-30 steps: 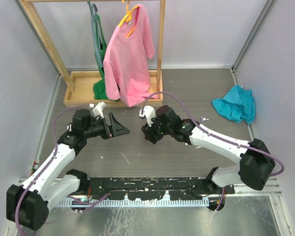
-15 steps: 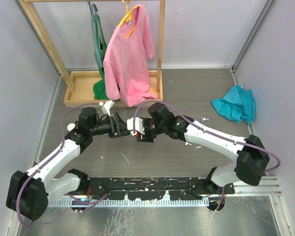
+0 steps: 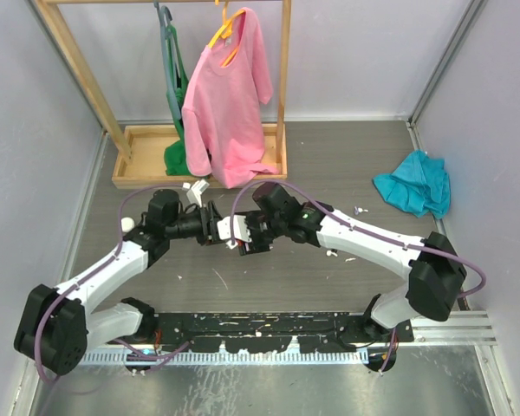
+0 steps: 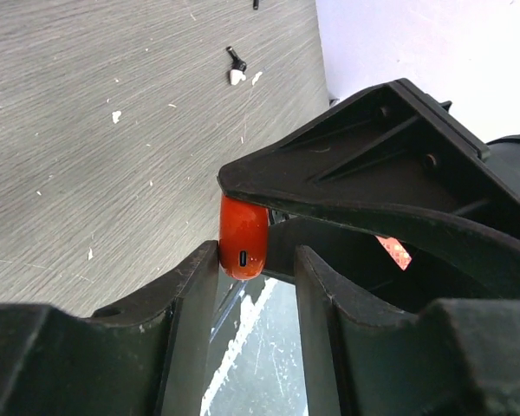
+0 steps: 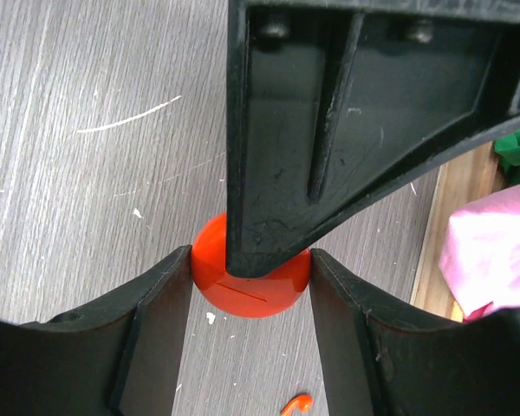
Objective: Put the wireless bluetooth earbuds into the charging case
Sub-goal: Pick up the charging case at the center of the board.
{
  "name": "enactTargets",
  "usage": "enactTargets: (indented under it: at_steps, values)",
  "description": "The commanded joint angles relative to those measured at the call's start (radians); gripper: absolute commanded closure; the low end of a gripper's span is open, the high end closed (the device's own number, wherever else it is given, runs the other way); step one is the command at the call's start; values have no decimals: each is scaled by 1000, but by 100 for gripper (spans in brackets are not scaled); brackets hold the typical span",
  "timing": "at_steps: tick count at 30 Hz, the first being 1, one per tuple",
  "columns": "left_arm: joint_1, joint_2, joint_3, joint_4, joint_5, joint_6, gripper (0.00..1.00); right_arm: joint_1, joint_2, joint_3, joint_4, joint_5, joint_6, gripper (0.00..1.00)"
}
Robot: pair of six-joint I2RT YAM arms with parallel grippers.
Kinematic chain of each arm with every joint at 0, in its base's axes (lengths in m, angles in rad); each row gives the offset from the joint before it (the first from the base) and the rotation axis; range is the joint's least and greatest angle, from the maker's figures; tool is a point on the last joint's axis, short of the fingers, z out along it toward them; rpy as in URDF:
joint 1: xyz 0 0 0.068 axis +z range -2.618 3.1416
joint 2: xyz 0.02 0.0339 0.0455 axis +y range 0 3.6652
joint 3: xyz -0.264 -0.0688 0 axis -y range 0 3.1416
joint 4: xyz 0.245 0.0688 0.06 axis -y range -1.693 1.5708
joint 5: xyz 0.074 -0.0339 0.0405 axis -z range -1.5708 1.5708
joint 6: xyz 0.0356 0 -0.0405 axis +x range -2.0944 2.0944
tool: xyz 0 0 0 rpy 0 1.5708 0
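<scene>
Whereas a second ago the arms stood apart over the table (image 3: 347,165), with the left jaws spread wide, they now meet at its middle. Entries, by size:

- Left arm (image 3: 113,264): has reached inward from the near left corner to meet its partner.
- Right arm (image 3: 373,243): stretched from the near right corner to the same spot, a little further in than before.
- Right gripper (image 5: 251,260): clamped on the charging case, one finger pressed to each side; grip unchanged.
- Left gripper (image 4: 256,256): jaws drawn well in around the case's edge. One finger (image 4: 191,295) touches it, but a thin dark gap seems to remain at the other. It has not clamped yet.
- Charging case (image 5: 243,299): one, round, orange-red, held off the table by the right gripper, its seam closed.
- Earbuds: none in the case. An orange-red earbud (image 5: 295,405) lies on the table beneath it. A small dark-and-white piece (image 4: 235,68), probably another, lies well apart.

Assessment: this meeting of the grippers probably prepares for handing the case from the right gripper to the left. Insertion has not yet begun.
</scene>
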Motion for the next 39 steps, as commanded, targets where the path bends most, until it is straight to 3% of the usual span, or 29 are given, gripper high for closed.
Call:
enactTargets:
  at_steps: [1, 7, 10, 14, 19, 22, 25, 31, 39]
  values:
    - [-24, 25, 7, 76, 33, -10, 59, 10, 5, 58, 19, -6, -52, 64]
    - [-31, 53, 7, 77, 37, -4, 62, 12, 14, 69, 16, -4, -70, 64]
    - [-31, 47, 3, 88, 35, -2, 70, 13, 15, 70, 16, -6, -75, 63]
    - [-31, 18, 5, 90, 32, 23, 89, 12, 12, 67, 18, 2, -72, 61]
    - [-32, -51, 18, 12, -13, 126, 100, 12, -12, 53, 18, 31, -55, 54]
    - [-31, -114, 3, 10, -72, 187, 100, 6, -51, 25, 52, 36, -10, 40]
    - [-31, -177, -33, 69, -112, 216, 100, -8, -108, -21, 114, 22, 51, 36]
    - [-31, -284, -95, 189, -168, 259, 100, -63, -234, -118, 277, -64, 252, 30]
    - [-31, -420, -224, 496, -241, 230, 100, -134, -365, -323, 725, -165, 753, 29]
